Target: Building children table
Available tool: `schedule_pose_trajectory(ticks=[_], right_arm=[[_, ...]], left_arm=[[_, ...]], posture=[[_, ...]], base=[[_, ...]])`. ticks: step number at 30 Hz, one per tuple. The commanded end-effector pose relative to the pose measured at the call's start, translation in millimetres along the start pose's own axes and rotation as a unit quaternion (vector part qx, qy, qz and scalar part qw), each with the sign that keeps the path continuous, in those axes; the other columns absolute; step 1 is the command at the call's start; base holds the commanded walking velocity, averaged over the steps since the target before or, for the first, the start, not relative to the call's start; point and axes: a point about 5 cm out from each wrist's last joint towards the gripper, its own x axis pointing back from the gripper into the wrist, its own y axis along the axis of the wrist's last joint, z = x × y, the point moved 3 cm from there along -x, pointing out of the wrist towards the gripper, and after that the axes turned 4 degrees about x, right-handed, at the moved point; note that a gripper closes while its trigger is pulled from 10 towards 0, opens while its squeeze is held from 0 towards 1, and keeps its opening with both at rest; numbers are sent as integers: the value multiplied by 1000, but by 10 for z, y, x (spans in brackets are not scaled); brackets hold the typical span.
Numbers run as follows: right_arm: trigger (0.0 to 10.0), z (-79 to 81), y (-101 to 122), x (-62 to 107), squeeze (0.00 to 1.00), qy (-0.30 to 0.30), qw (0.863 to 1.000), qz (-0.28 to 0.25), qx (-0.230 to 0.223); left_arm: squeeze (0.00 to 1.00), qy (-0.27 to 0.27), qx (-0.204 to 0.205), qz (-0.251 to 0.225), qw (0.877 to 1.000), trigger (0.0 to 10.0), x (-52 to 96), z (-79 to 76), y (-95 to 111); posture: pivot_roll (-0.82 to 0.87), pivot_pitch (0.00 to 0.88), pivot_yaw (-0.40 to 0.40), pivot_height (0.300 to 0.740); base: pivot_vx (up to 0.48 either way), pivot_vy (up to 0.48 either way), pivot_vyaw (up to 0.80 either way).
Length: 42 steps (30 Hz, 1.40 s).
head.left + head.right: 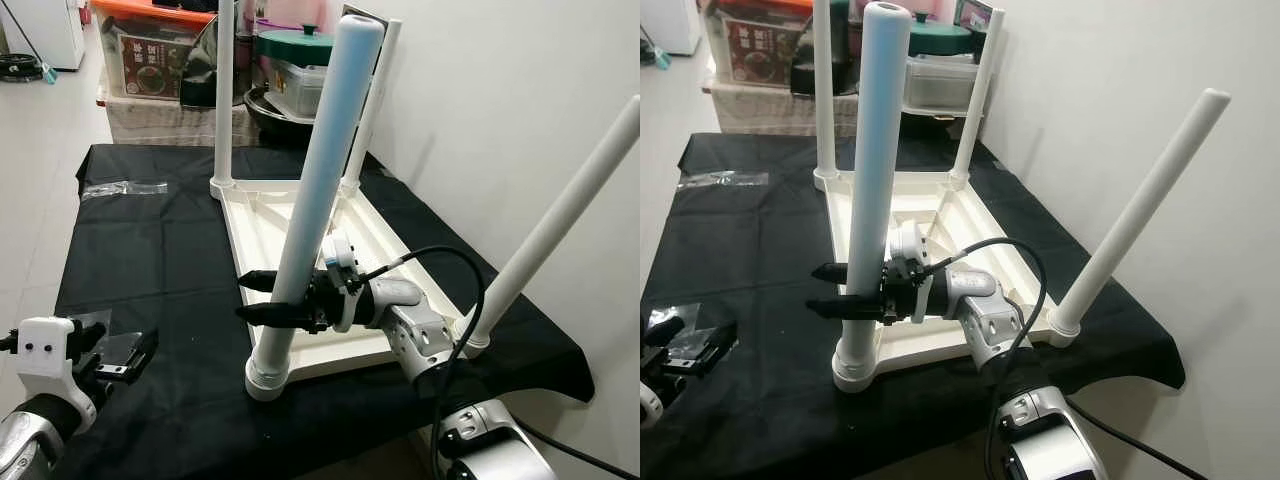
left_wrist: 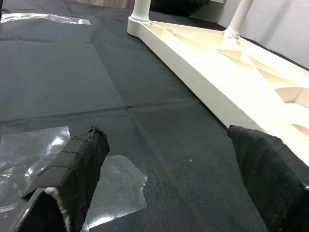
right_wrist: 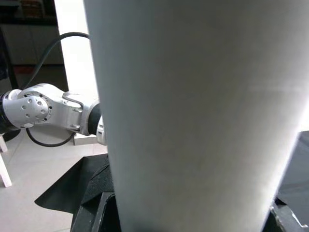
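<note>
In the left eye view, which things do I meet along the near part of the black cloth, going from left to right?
Left end effector → near-left table leg, held by the right end effector → near-right table leg.

Smooth white plastic tabletop (image 1: 300, 215) and legs (image 1: 318, 190) (faintly glossy) on matt black cloth (image 1: 160, 250).

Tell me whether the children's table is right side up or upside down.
Upside down: the tabletop lies flat on the black cloth, ribbed underside up, four legs pointing upward. The right pincer grips the nearest leg.
</note>
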Motion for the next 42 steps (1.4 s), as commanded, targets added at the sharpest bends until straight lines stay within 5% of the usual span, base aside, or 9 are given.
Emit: schedule_pose_trajectory(ticks=[1,6,11,13,18,30,36,39,42], right_arm=[[0,178,-365,7,0,39,995,48,-72],[0,127,-385,-9,0,17,996,57,-70],[0,-140,-525,-61,0,-136,984,99,-65],[0,-344,-618,20,0,-280,950,112,-77],[0,-477,-710,237,0,-426,893,117,-81],[0,-481,-837,536,0,-544,822,164,-24],[0,-503,-882,563,0,-565,805,179,-25],[0,-531,-1001,655,0,-600,770,206,-62],[0,-530,-1036,683,0,-609,761,210,-78]], left_arm=[[0,-7,3,1,1000,10000,-2,-44,-27],[0,-7,3,1,1000,10000,-2,-47,-30],[0,-5,4,0,1000,10000,2,-49,-31],[0,-3,3,0,1000,10000,4,-47,-31],[0,-2,3,0,1000,10000,1,-38,-29],[0,-7,0,-3,1000,10000,-67,-25,-8],[0,-7,0,-2,1000,10000,-68,-25,-10],[0,-6,0,-2,1000,10000,-63,-16,-9],[0,-7,0,-2,1000,10000,-64,-15,-9]], posture=[[158,0,-178,740],[157,0,-180,740],[155,0,-181,740],[154,0,-178,740],[147,0,-167,740],[135,0,-153,740],[137,0,-154,740],[140,0,-154,740],[140,0,-153,740]], base=[[0,0,0],[0,0,0],[0,0,0],[0,0,0],[0,0,0],[0,0,0],[0,0,0],[0,0,0],[0,0,0]])
